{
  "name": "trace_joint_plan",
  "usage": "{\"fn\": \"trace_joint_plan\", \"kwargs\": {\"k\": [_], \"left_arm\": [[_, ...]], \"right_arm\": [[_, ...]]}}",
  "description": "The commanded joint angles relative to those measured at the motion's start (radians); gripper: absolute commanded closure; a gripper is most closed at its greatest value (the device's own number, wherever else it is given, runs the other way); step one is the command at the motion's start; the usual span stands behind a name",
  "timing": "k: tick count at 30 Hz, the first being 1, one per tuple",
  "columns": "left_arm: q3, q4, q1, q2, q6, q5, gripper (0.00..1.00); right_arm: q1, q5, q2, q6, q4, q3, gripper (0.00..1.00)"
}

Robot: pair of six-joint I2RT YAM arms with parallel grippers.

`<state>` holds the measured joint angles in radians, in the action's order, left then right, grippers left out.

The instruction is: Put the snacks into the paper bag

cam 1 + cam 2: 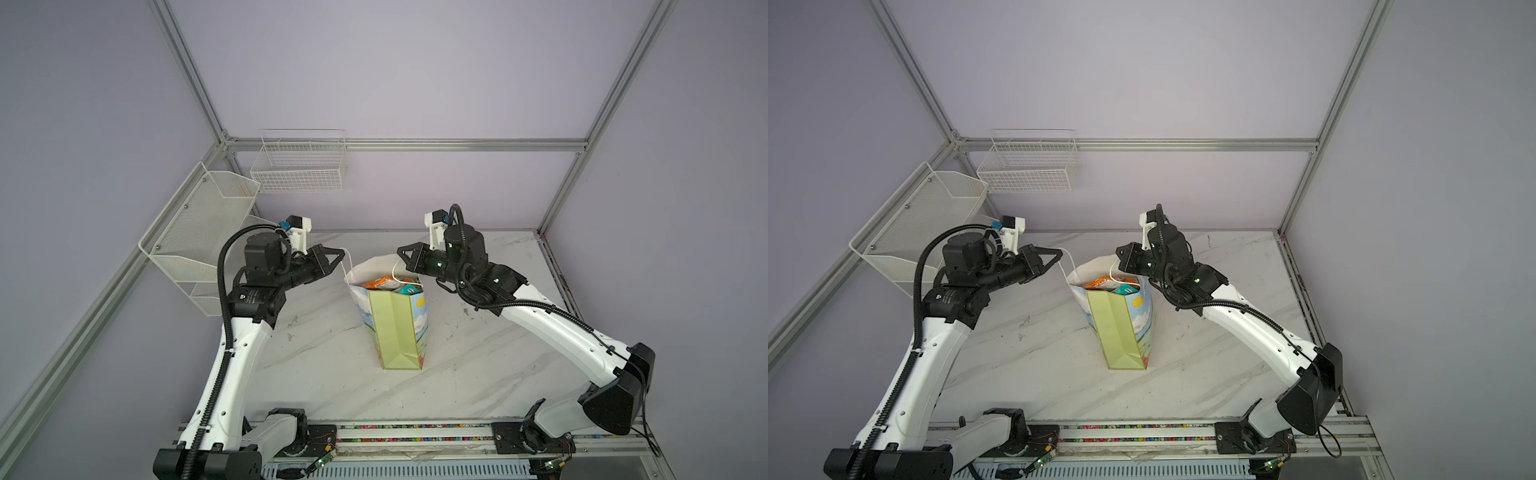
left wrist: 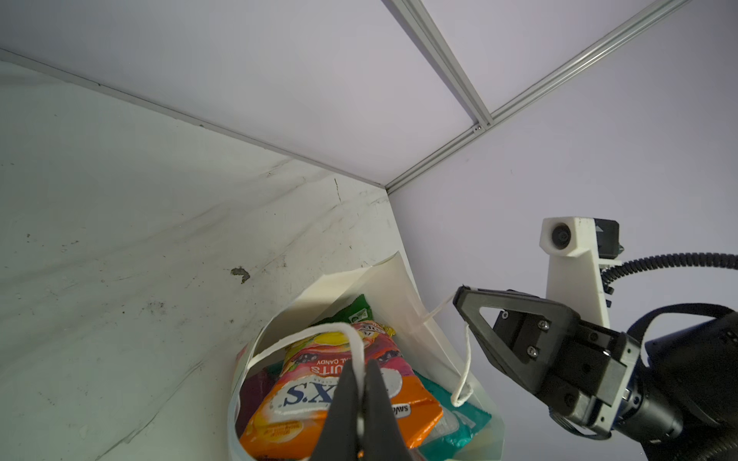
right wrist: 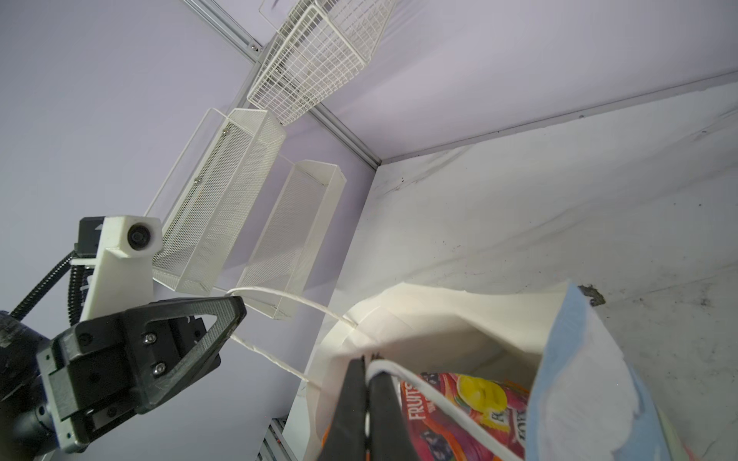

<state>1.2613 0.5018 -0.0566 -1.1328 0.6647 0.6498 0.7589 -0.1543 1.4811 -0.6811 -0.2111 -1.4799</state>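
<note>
Holding yellow-green paper gift bag [image 1: 392, 328] upright on marbled white tabletop [image 1: 478, 353]: left gripper [image 1: 340, 251], right gripper [image 1: 400, 252] each clenched on a white cord handle [image 2: 319, 330], presumably to spread its mouth; crinkly snack packets [image 1: 384, 284] sit inside.

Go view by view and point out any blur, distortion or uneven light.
Both top views: soft even light, faint shadows, frame rails splayed by the wide lens. Left wrist: left gripper blurred up close, orange packet print sharp. Right wrist: right gripper blurred likewise, paper bag near edge soft.
</note>
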Motion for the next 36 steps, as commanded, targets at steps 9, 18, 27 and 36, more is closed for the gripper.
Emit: {"fn": "trace_joint_plan", "kwargs": {"k": [9,18,27,36], "left_arm": [[0.009,-0.114,-0.163,-0.096,-0.043,-0.050,0.94],[0.076,-0.127,-0.186,-0.146,-0.053,-0.105,0.94],[0.067,-0.149,-0.186,-0.201,-0.065,-0.102,0.92],[0.079,-0.138,-0.187,-0.195,-0.088,-0.115,0.65]], "right_arm": [[-0.120,-0.078,-0.028,0.047,0.124,-0.060,0.99],[-0.191,-0.115,-0.010,0.067,0.128,-0.017,0.99],[-0.209,-0.136,0.015,0.077,0.130,-0.009,0.98],[-0.210,-0.156,0.001,0.078,0.140,0.027,0.77]]}}
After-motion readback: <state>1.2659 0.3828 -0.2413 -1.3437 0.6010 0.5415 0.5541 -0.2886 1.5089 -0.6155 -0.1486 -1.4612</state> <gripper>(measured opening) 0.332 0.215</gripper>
